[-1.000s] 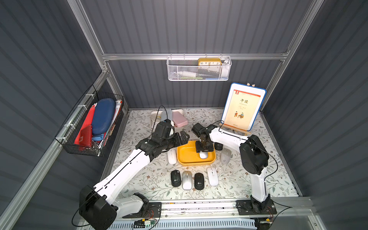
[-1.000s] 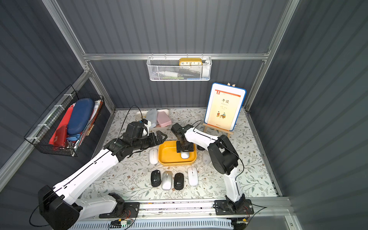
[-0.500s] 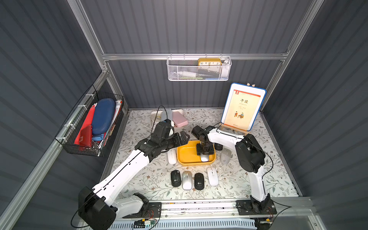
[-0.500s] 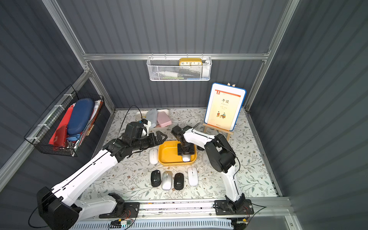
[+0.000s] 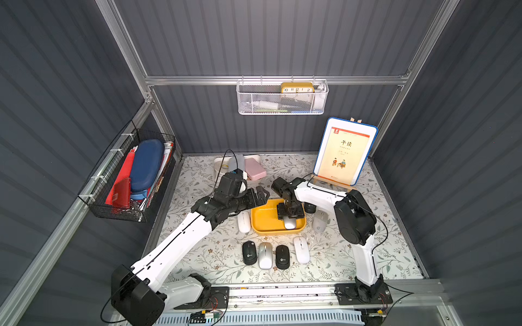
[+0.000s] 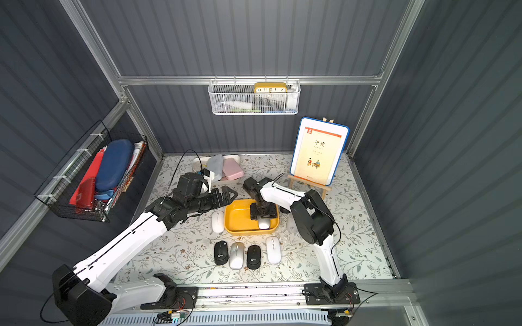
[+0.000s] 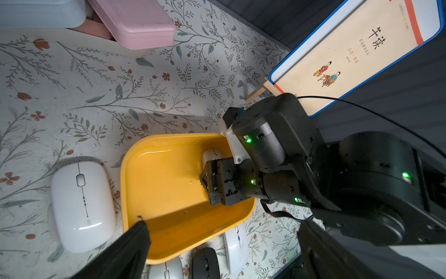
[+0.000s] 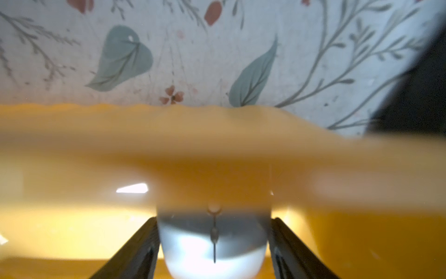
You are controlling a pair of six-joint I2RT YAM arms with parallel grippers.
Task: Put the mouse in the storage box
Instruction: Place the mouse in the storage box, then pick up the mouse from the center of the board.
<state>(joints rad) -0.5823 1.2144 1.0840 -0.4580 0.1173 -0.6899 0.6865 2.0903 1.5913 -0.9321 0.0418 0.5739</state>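
Mouse [image 8: 213, 241] lies flat on the floor of the storage box [image 5: 265, 217], btw the right jaws. Shell is smooth, pale silver-white, a rounded oval w/ a dark seam and scroll wheel down the middle. Black angular fingers [image 8: 140, 248] flank both its sides right at the shell. View is blurred, so can't tell if they press it or stand just off. Box is glossy yellow plastic, shallow, rect. w/ rounded corners and a rolled rim.

Left jaws are spread wide w/ nothing btw them. One matte dark finger [image 7: 135, 239] hangs over the box rim.

Just beside the left jaws, outside the box wall, is a glossy white mouse [image 5: 243, 221], pebble-shaped. On the opposite side of the right jaws sit a matte grey mouse [image 5: 320, 221] and a small black round item [image 5: 310, 208].

Toward the arm bases from both jaws is a row of 4 mice: black mouse [image 5: 249, 252], silver mouse [image 5: 265, 255], second black mouse [image 5: 282, 256], slim white mouse [image 5: 301, 249]. The blacks carry a small round white logo, unreadable.

Beyond the right jaws a cream book [image 5: 343, 153] stands on a wooden easel [image 5: 332, 183]. Title reads "午读", w/ an orange-red band on top and two small figures below.

White mesh basket [image 5: 262, 104] on the back wall holds a yellow clock [image 5: 296, 88] showing 10 11 12 1 2.

Surface [image 5: 333, 259] has a floral leaf-and-sprig print.
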